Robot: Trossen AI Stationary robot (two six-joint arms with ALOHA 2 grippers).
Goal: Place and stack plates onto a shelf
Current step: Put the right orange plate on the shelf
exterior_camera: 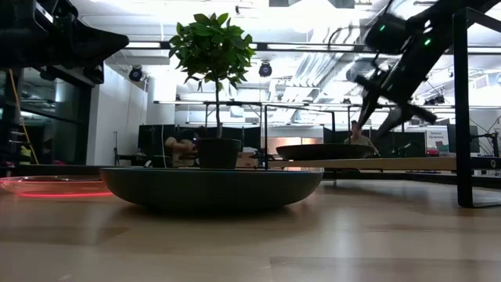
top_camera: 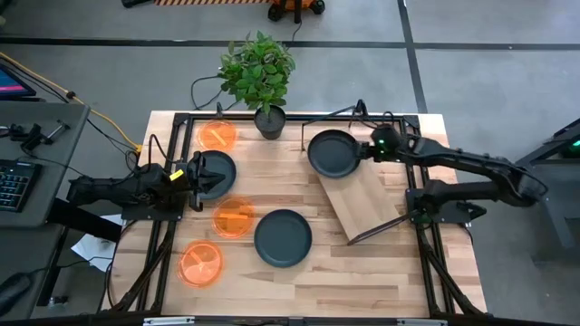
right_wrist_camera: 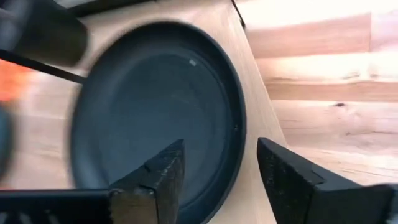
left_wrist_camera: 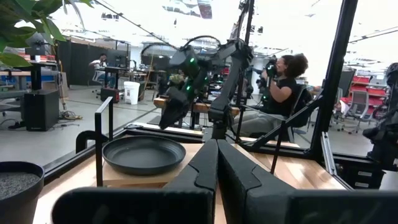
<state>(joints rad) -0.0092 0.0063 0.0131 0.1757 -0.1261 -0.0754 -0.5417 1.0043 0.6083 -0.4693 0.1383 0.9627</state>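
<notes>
We see the table (top_camera: 362, 272) from above with both arms in frame. The right end effector (top_camera: 362, 152) hangs at the edge of a dark grey plate (top_camera: 332, 153) that lies on the far end of the shelf (top_camera: 367, 204), a light wooden board set at an angle on the table's right half. In the right wrist view its fingers (right_wrist_camera: 158, 180) stand apart with a clear gap between them, gripping nothing, just above the rim of that plate (right_wrist_camera: 155, 112). The left end effector (top_camera: 193, 174) is held well above a second dark grey plate (top_camera: 215, 174); in its wrist view the fingers (left_wrist_camera: 202, 171) are pressed together, not gripping the plate. A third dark grey plate (top_camera: 283, 238) lies near the table's middle. Three orange plates (top_camera: 234, 218) rest on the left half: one by the plant pot (top_camera: 270, 120), one central, one nearest the front. A seated person (left_wrist_camera: 283, 87) shows in the room beyond.
</notes>
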